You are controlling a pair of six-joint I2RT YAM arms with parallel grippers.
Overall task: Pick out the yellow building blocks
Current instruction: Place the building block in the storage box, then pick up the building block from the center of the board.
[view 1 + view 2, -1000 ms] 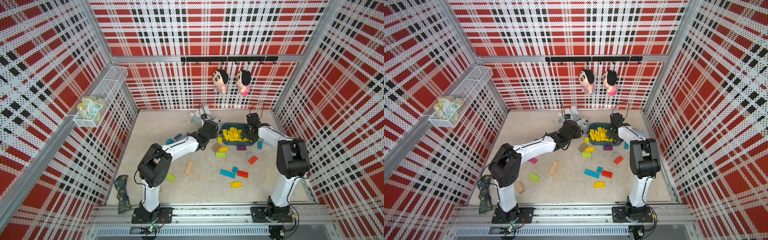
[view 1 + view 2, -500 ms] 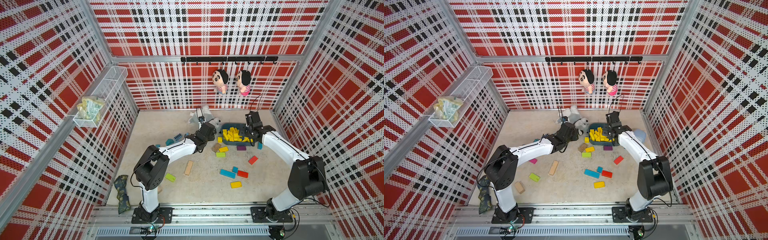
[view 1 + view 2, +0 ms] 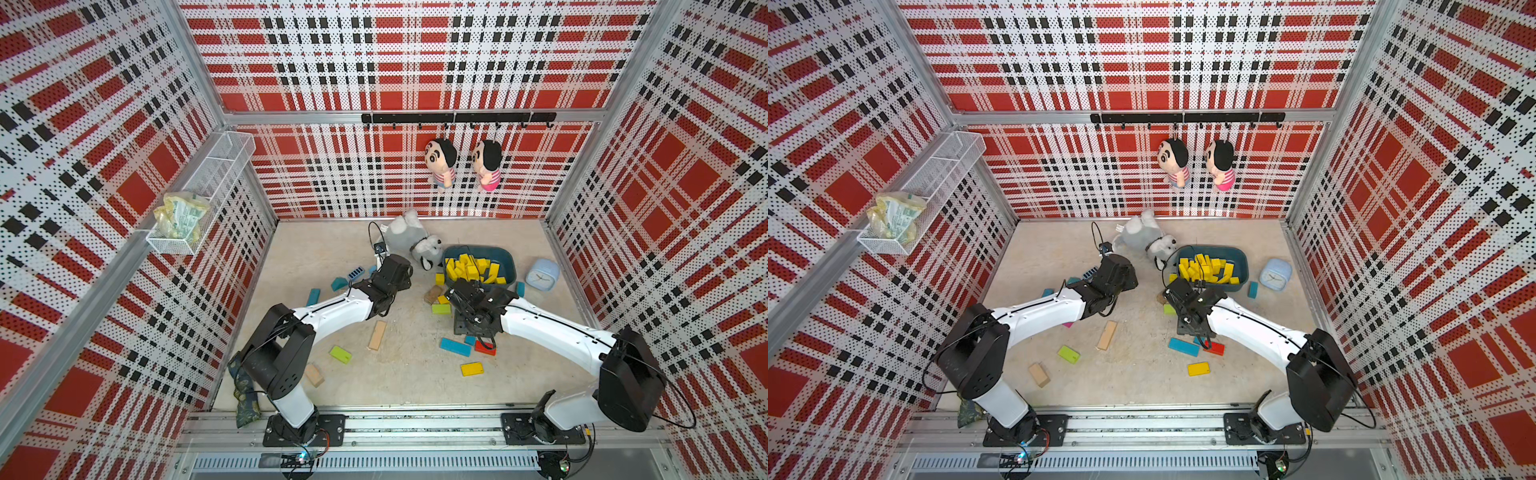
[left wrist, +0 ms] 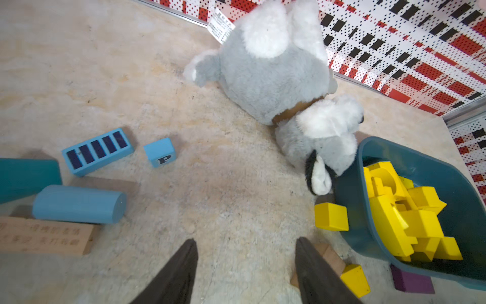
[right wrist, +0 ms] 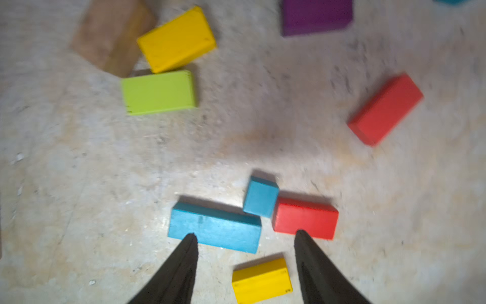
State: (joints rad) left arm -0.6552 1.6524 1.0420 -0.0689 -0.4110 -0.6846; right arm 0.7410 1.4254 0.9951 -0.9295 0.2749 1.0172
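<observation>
Beige floor (image 5: 79,184): right gripper (image 5: 246,235) agape, empty, yellow brick (image 5: 261,280) just beside on front-edge side, long axis running finger to finger.

Yellow blocks (image 3: 473,268): most heaped in bin (image 3: 500,255). Cube (image 3: 439,278) just outside it, brick (image 3: 443,299) touching lime brick (image 3: 441,308), lone brick (image 3: 472,368) flat, well apart.

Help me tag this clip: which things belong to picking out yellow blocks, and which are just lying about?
Job: yellow blocks piled in the teal bin; yellow cube beside it; yellow block by the lime brick; lone yellow brick.
Lying about: plush dog, alarm clock, blue bar, red bricks, hanging dolls.
</observation>
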